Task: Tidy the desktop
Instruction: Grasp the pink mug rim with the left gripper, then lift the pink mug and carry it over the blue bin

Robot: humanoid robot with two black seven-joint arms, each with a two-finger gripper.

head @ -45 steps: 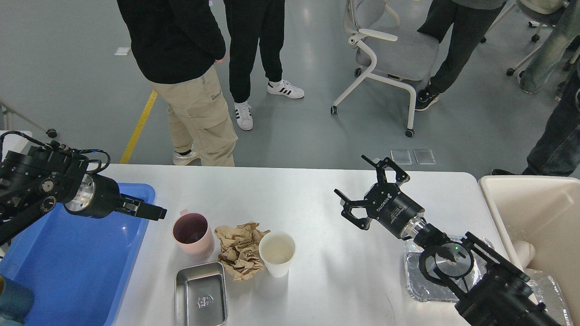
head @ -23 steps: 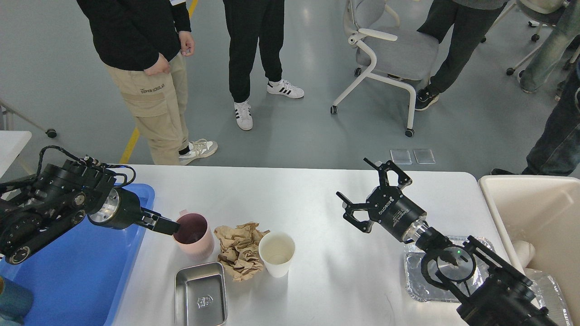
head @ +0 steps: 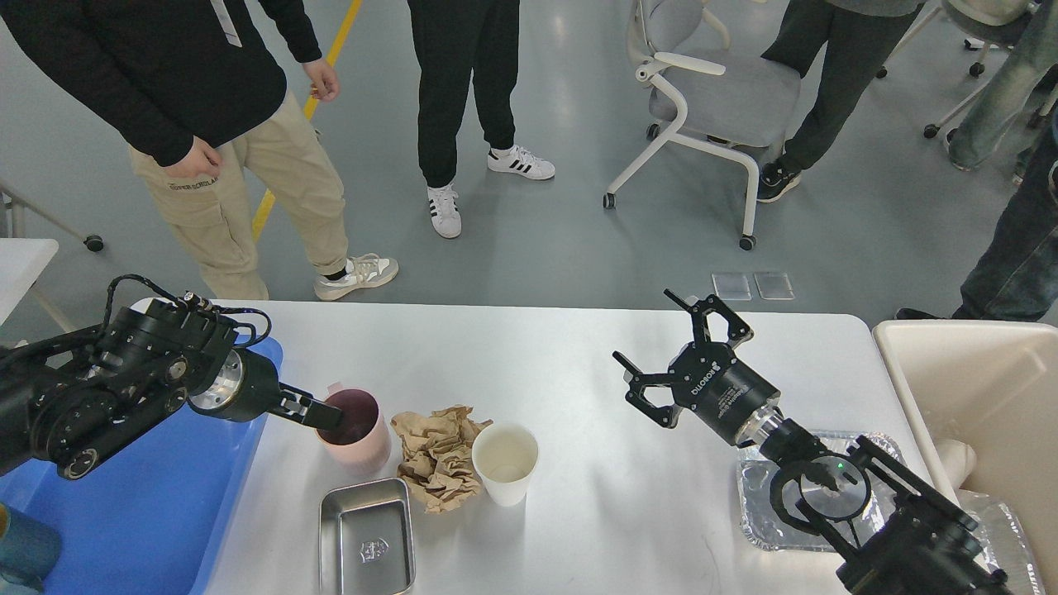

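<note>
Left pincer point(head: 331, 416) at pink cup point(head: 355, 430) rim (grip unclear); right pincer point(head: 674, 351) spread above desktop point(head: 579, 372).

We see a bright, even picture lit from above. The white desktop point(head: 579, 372) shines a little, with soft gray shadows under the cups. The floor point(head: 570, 49) has pale shiny streaks. Everything looks sharp, with no blur.

On the counter point(head: 579, 364) stand two cups: one pink cup point(head: 357, 431) at the left end effector point(head: 326, 413) and one white paper cup point(head: 505, 463) farther right. There is one crumpled paper wad point(head: 438, 450), one steel tin point(head: 366, 537), one foil tray point(head: 764, 504) behind the right end effector point(head: 669, 359), one blue tray point(head: 140, 504) and one cream bin point(head: 984, 397).
</note>
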